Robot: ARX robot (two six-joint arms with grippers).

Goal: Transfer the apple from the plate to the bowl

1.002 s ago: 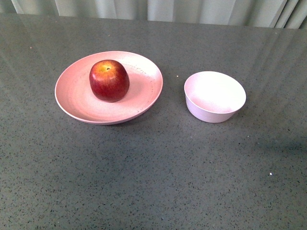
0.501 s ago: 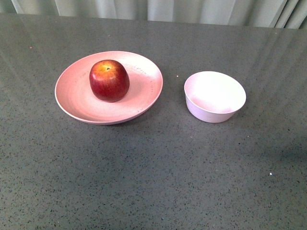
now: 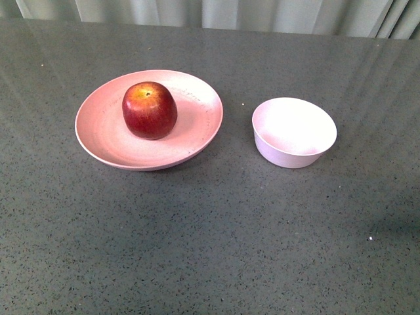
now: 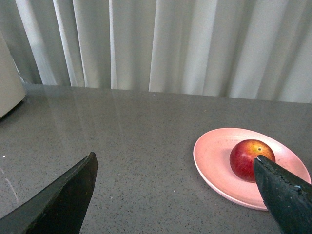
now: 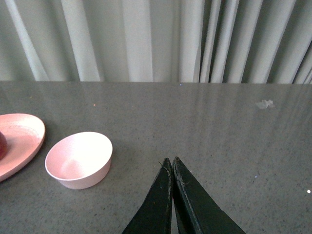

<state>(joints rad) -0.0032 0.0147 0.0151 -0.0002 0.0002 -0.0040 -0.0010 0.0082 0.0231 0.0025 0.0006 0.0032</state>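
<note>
Hovering spread wide, the left hand (image 4: 174, 158) could nudge the round apple (image 3: 149, 109) rolling off its shallow plate (image 3: 105, 141); the right hand (image 5: 171, 160) sits pressed together.

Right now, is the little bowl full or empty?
Empty. The bowl shows only its bare pale inside, and the apple sits on the plate.

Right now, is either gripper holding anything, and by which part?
Nothing is held. The left gripper is open and empty, the right gripper is shut on nothing, and the apple sits on the plate.
</note>
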